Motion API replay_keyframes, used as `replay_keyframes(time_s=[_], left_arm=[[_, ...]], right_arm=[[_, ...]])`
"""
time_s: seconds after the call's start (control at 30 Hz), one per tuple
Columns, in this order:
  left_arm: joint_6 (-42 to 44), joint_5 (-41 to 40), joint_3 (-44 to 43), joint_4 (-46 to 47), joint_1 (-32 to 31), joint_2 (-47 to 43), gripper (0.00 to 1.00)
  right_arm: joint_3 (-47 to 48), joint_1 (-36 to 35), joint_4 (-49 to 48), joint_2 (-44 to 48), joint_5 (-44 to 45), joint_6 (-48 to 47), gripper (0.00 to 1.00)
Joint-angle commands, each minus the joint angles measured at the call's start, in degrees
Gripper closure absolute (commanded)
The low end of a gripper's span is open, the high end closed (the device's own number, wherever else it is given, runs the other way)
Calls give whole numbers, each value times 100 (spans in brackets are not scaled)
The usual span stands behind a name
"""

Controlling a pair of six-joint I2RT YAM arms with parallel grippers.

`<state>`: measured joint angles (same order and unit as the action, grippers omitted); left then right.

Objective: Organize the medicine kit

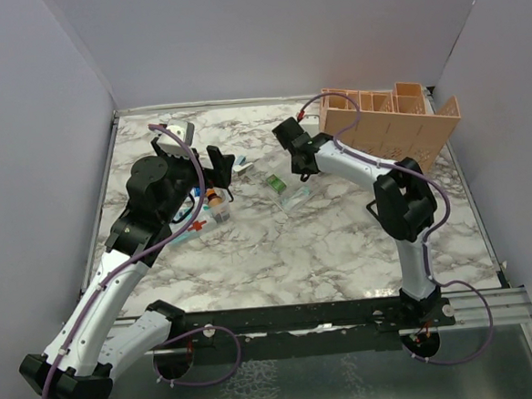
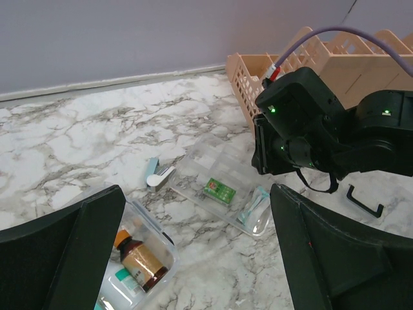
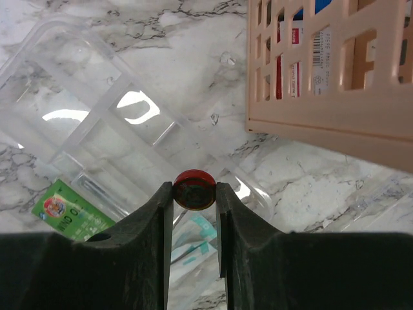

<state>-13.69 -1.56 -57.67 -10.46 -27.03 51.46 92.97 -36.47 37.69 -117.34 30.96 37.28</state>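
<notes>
My right gripper (image 3: 193,192) is shut on a small round red tin (image 3: 193,188) and holds it above the clear divided organiser tray (image 3: 97,123). The tray holds a green packet (image 3: 64,216) and a teal-and-white sachet (image 3: 193,242). In the left wrist view the tray (image 2: 222,187), green packet (image 2: 219,190) and sachet (image 2: 253,205) lie under the right gripper (image 2: 284,161). My left gripper (image 2: 193,258) is open and empty over a clear box (image 2: 158,242) holding a brown bottle (image 2: 139,258). In the top view the left gripper (image 1: 223,170) and right gripper (image 1: 298,165) flank the tray (image 1: 284,191).
A peach slotted basket (image 1: 389,127) with boxed medicines stands at the back right, close to the right gripper. A blue-and-white item (image 2: 157,173) lies on the marble beside the tray. A black hook-shaped piece (image 2: 362,200) lies at the right. Grey walls surround the table.
</notes>
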Motion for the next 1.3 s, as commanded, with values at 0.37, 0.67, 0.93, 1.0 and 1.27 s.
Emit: replay_keyframes(time_s=[0.37,0.67,0.93,1.0,1.27], left_arm=[[-42,-60,-64,26,-22,-77,1],[-46,-52,-26,27,-22,-81,1],[-22,-57,-21,-9,-18,-83,1],[-25,-65,-19,-9,-20,-83,1],[-13,-71,-32,-17,-22,-58,1]], right_arm=[[598,127,-74,-585,-237,-10,74],[582,183,70,-650,-231,51,74],[595,246,80,-680,-237,60,74],[622,259,116,-689,-234,75,73],[589,298,-9,-705,-739,-118,70]])
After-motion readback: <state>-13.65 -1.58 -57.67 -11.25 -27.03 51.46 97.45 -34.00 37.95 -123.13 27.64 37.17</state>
